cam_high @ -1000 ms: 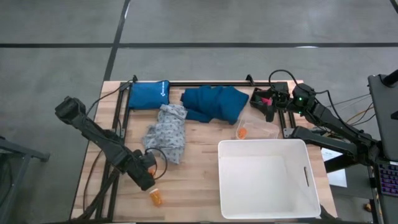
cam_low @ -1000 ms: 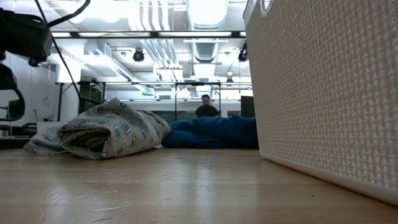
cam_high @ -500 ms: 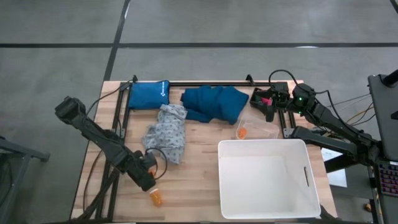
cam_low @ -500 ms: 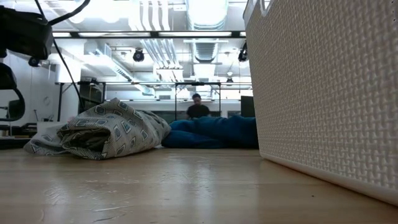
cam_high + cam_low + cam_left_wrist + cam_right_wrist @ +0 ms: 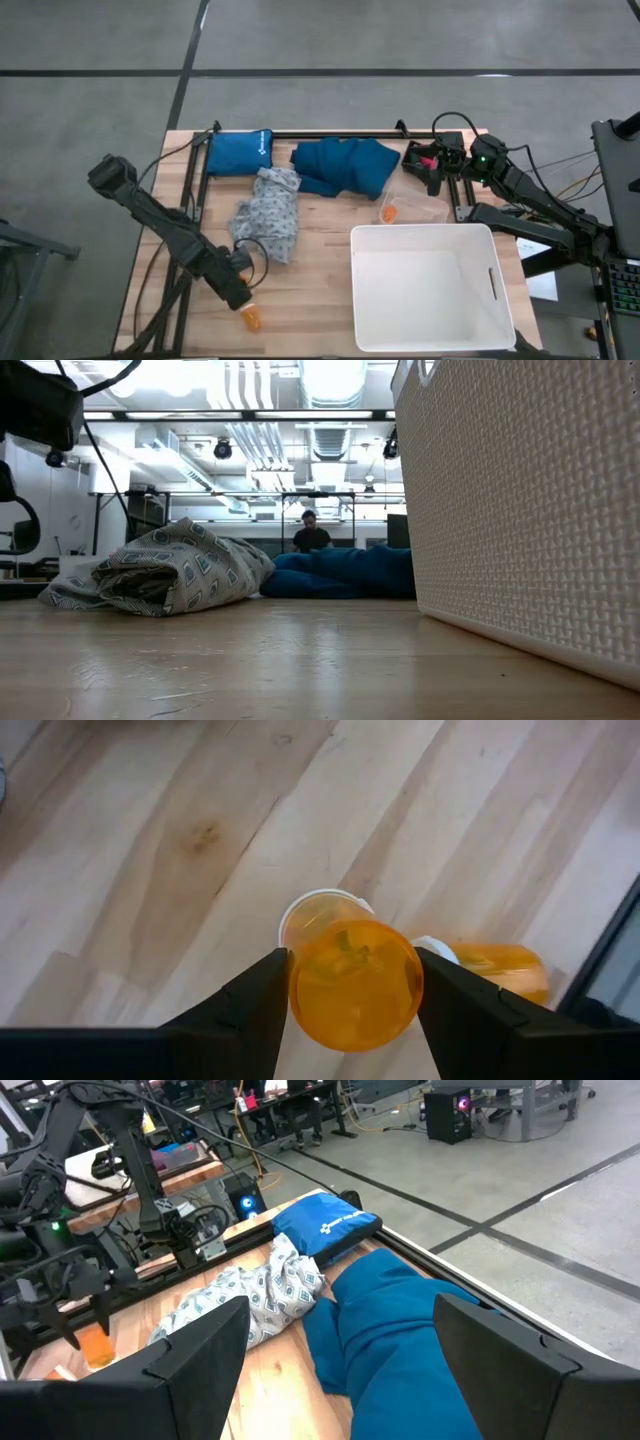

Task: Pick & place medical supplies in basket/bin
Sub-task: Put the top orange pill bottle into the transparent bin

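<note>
Wooden tabletop, planked and pale, sits on a grey floor with dark stripes; beyond it the low view shows a workshop with ceiling ducts and a person seated far back.

My left gripper is over the near left part of the table, clenched on an orange pill bottle; both fingers press its sides and its white cap end points down at the wood. Second orange pill bottle lies on its side on the table just beside the held one, near the table's front edge; from above it shows at.

My right gripper waits over the far right corner, fingers spread wide, nothing between them. Something pink-red shows at that gripper in the high view; cannot tell what it is.

White plastic tub stands at the near right, textured wall filling the right of the low view; no supplies visible inside. A clear plastic bag or container with something orange at its left end lies just beyond the tub's far rim.

Dark teal cloth garment is bunched at the far centre. Grey-blue patterned garment is crumpled just left of it, touching it. Blue pouch with white print lies at the far left edge.
</note>
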Action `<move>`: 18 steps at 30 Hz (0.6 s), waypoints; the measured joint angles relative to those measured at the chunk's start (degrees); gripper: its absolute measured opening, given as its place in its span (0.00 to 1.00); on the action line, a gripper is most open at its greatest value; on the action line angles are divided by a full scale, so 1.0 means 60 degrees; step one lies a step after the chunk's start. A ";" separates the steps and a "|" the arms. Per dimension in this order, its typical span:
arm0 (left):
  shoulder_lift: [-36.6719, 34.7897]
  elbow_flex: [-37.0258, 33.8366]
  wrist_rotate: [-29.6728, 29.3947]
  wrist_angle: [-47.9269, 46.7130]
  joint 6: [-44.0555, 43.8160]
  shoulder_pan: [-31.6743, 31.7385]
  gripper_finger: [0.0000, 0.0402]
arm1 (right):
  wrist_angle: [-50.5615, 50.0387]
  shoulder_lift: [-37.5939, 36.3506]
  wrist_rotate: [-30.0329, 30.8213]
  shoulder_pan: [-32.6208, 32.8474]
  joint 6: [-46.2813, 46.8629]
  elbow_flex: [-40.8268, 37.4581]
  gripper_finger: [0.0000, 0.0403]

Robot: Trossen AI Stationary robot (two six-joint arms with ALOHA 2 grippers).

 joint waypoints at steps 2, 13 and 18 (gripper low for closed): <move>-0.0148 0.0000 0.0001 0.0000 -0.0177 0.0000 0.50 | 0.0000 0.0002 0.0000 -0.0001 0.0000 0.0004 0.77; -0.1018 0.0000 -0.0125 -0.0004 -0.0429 0.0004 0.50 | 0.0000 0.0003 -0.0001 -0.0001 0.0000 0.0001 0.77; -0.1330 0.0000 -0.0540 0.0075 -0.0749 0.0004 0.50 | 0.0000 0.0003 -0.0003 -0.0001 0.0000 0.0000 0.77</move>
